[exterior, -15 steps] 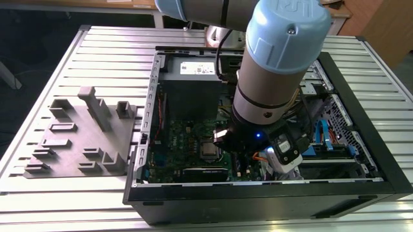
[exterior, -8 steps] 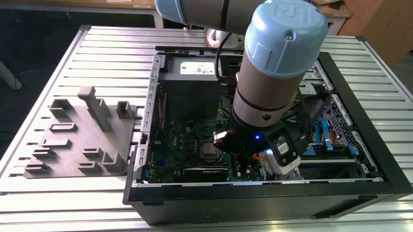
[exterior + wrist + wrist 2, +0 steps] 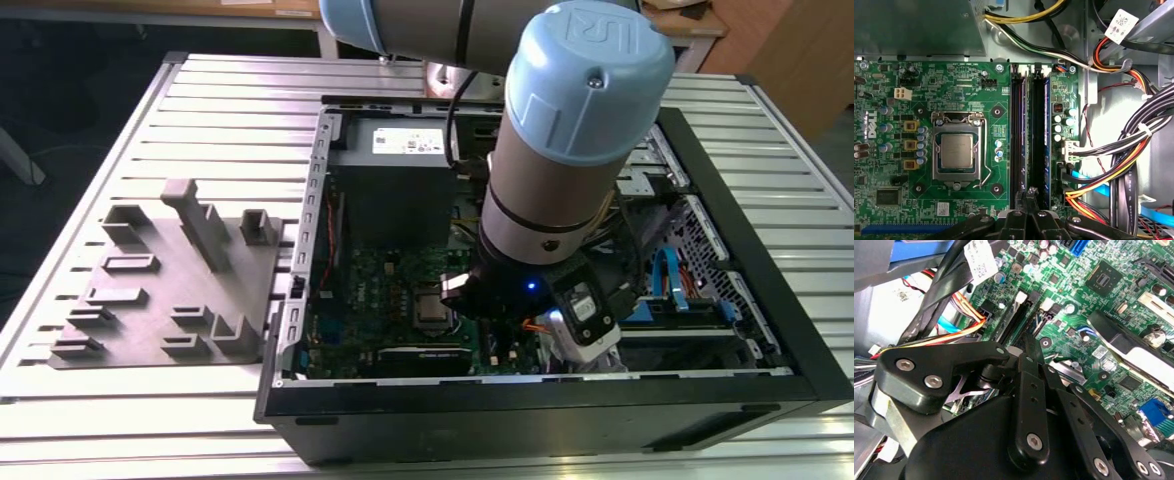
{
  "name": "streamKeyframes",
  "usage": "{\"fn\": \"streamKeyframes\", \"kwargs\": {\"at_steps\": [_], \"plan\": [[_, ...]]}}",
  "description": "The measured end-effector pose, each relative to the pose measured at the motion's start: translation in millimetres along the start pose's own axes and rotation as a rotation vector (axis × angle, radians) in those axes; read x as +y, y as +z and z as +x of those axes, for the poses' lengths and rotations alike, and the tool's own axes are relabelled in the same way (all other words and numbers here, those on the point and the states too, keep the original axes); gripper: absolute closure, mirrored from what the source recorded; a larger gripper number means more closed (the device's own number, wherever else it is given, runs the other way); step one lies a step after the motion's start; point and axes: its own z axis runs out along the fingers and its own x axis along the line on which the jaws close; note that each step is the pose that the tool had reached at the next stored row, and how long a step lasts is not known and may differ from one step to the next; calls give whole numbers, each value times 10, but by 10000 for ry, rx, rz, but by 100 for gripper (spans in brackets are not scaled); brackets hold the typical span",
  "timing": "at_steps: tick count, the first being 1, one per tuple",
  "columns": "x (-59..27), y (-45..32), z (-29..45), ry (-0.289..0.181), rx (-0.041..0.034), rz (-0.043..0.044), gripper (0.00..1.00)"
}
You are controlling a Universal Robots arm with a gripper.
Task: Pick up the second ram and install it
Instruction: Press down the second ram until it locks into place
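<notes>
Slatted metal table [image 3: 200, 100] carries an open computer case [image 3: 534, 405]. In the first wrist view the gripper [image 3: 1030, 196], fingertips drawn together, meets the second ram [image 3: 1027, 130]. The stick stands in its slot, at 3 o'clock of the processor socket [image 3: 430, 312] in the exterior view. Seating looks to be the step in hand, and it calls for straight, even pressure.

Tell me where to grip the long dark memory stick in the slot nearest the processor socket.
Take the long dark memory stick by its exposed top edge, coming straight down, gripper closing across its thin faces. It stands on edge in the black slot, so likely nothing else is reachable.
</notes>
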Motion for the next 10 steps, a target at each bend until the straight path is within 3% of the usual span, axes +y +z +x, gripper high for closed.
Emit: {"fn": "streamKeyframes", "kwargs": {"at_steps": [10], "plan": [[-1,24,1,0,0,0,93]]}}
